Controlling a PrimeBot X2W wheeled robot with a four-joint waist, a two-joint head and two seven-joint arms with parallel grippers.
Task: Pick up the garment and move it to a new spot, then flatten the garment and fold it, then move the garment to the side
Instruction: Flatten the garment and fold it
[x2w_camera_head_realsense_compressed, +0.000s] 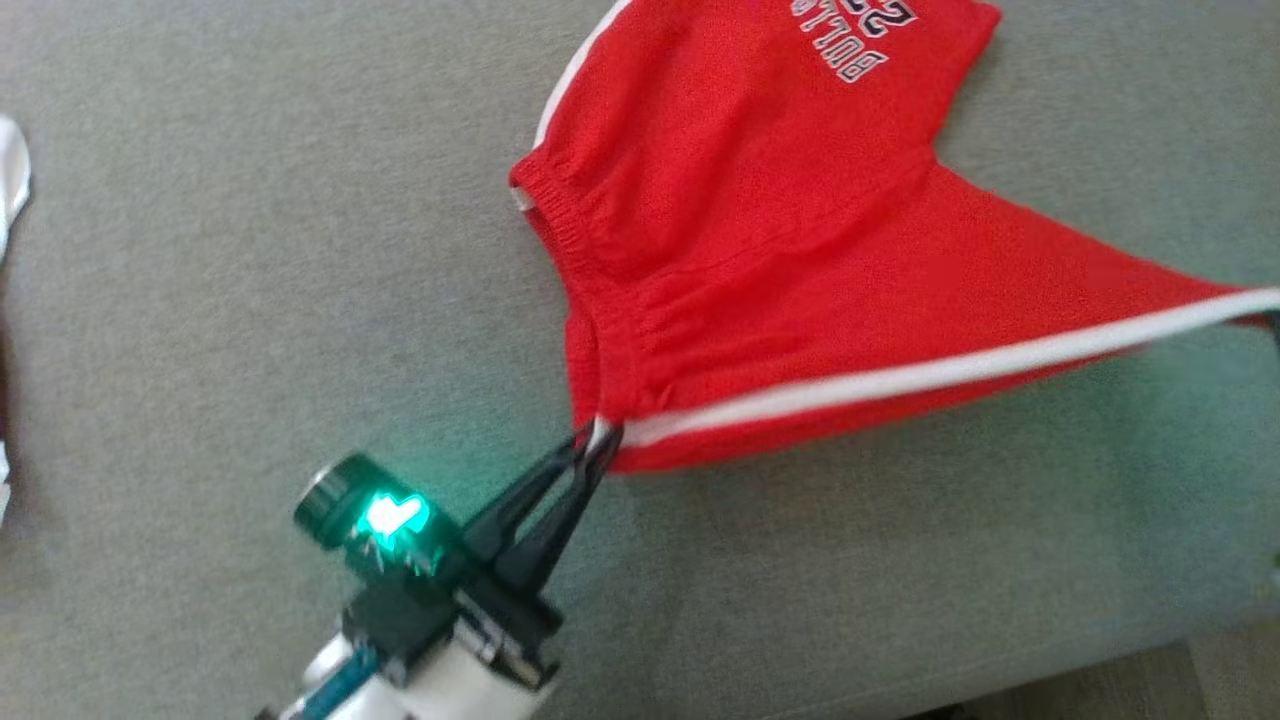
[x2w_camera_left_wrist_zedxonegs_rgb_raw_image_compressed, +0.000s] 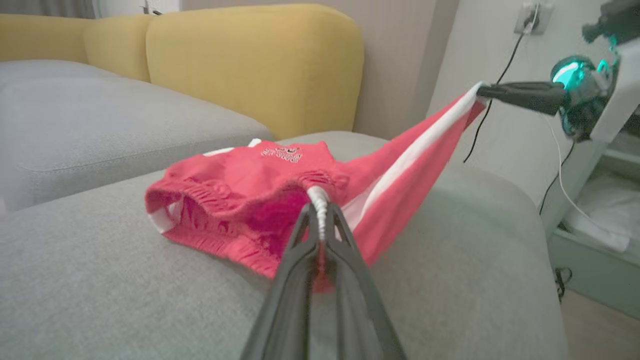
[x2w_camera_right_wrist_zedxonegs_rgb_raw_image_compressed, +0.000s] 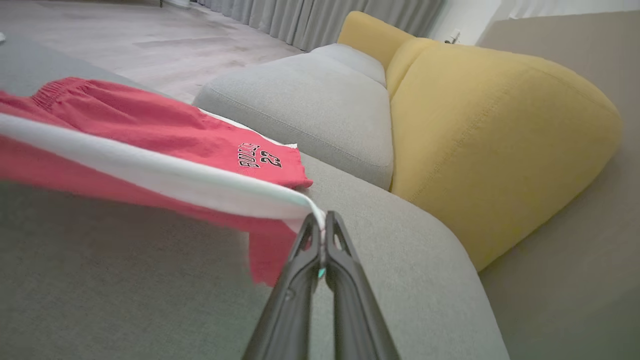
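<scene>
Left gripper (x2w_camera_head_realsense_compressed: 598, 437): fully closed, pinching end of white side stripe (x2w_camera_head_realsense_compressed: 900, 375) at waistband (x2w_camera_head_realsense_compressed: 590, 270) corner of red shorts (x2w_camera_head_realsense_compressed: 760, 220). Right gripper (x2w_camera_right_wrist_zedxonegs_rgb_raw_image_compressed: 320, 220): fully closed too, pinching far end of same stripe at leg hem. Striped edge stretched taut between both grippers and lifted off seat, right end higher than left in left wrist view. Rest of shorts sagging down onto grey sofa seat (x2w_camera_head_realsense_compressed: 250, 300), other leg lying flat, further from robot. Waistband gathered, opening facing left gripper. Second grey seat cushion (x2w_camera_right_wrist_zedxonegs_rgb_raw_image_compressed: 310, 95) just beside, yellow backrest (x2w_camera_left_wrist_zedxonegs_rgb_raw_image_compressed: 260, 65) behind both. Grey curtains (x2w_camera_right_wrist_zedxonegs_rgb_raw_image_compressed: 310, 20) and pale floor (x2w_camera_right_wrist_zedxonegs_rgb_raw_image_compressed: 125, 40) beyond. Wall socket (x2w_camera_left_wrist_zedxonegs_rgb_raw_image_compressed: 537, 15) with black cable (x2w_camera_left_wrist_zedxonegs_rgb_raw_image_compressed: 500, 70) hanging down, behind right gripper. Green light on each gripper body. Print on flat leg near hem: "BULLS 23" (x2w_camera_right_wrist_zedxonegs_rgb_raw_image_compressed: 260, 156), dark letters with pale outline, upside down in head view. No other readable writing.
</scene>
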